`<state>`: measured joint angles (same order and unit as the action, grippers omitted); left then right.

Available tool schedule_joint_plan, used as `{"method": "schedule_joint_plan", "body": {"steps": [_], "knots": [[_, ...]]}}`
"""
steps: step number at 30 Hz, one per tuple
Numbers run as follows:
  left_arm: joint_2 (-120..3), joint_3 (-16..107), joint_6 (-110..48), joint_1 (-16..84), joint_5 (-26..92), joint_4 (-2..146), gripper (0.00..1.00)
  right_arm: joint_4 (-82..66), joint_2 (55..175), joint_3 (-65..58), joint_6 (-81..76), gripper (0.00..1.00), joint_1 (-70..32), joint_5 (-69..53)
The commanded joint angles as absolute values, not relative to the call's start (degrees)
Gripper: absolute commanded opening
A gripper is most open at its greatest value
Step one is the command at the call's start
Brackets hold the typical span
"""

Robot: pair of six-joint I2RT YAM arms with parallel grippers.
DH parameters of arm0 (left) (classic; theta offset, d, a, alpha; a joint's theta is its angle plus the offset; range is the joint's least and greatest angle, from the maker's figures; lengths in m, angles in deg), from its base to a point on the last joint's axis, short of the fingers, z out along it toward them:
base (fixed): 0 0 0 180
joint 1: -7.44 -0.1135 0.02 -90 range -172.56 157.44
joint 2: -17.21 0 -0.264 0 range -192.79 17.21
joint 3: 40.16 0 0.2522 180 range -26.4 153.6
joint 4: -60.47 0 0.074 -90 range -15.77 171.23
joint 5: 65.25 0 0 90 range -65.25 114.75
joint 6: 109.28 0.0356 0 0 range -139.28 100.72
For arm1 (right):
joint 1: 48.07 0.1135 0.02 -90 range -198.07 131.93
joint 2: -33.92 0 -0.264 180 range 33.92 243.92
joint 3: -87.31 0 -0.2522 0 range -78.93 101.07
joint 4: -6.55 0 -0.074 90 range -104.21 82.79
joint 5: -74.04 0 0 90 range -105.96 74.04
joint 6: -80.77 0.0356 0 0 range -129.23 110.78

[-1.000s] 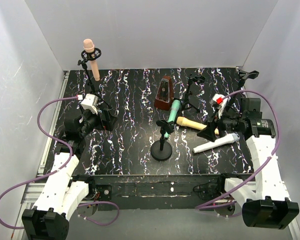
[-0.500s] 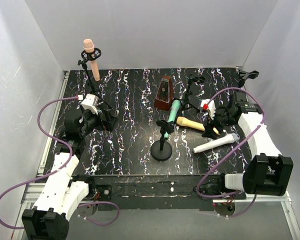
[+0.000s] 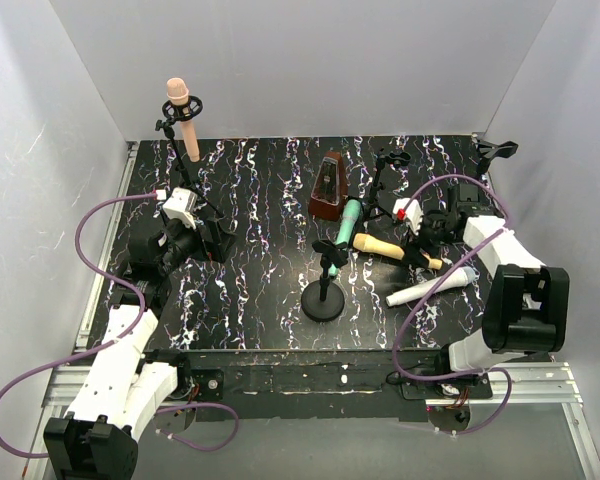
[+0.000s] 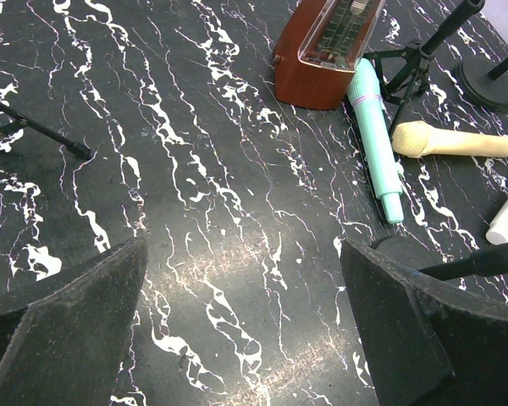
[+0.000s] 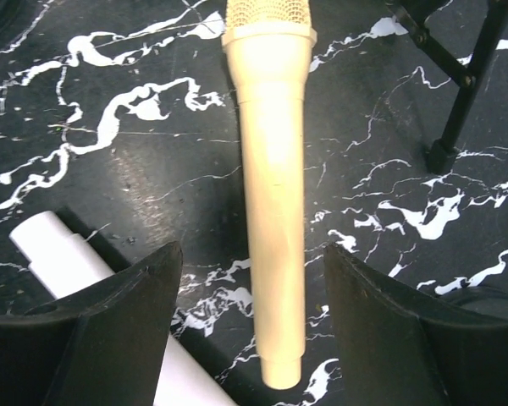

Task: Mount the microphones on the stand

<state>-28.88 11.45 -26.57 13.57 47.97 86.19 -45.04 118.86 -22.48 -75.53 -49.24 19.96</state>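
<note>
Right pincer released, straddling the pale yellow microphone lying on the bench (gaps both sides) | left pincer released, empty | pink microphone upright in far-left stand | teal microphone, white microphone on bench

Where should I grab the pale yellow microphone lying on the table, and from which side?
Grip the pale yellow microphone mid-handle, coming straight down from above and closing across its width. It lies flat, and the smooth handle is narrower than the mesh head. The right gripper is open astride it.
</note>
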Motion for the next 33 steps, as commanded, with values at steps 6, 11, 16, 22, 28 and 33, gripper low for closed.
{"method": "schedule_joint_plan", "body": {"steps": [6,11,16,22,28,33], "knots": [[-29.29,10.96,-26.14,13.76,49.09,85.21,0.98,-38.59,124.7,-22.33,-78.66,0.72,-45.79,15.42],[-29.37,10.87,-26.13,13.76,49.09,85.21,0.98,-37.8,127.25,-22.41,-78.66,0.68,-44.65,12.96],[-29.37,10.95,-26.14,13.76,49.27,85.21,0.98,-36.48,128.75,-23.47,-78.83,0.62,-43.59,10.41],[-29.29,10.87,-26.14,13.76,49.27,85.21,0.98,-36.39,129.8,-23.91,-78.57,0.54,-42.8,9.26],[-29.29,10.87,-26.14,13.85,49.45,85.13,0.98,-37.27,130.77,-23.73,-79.01,0.44,-42.71,8.91],[-29.29,10.87,-26.14,13.76,49.53,85.12,0.98,-38.23,130.6,-22.95,-78.49,0.25,-42.8,9.79]]}}
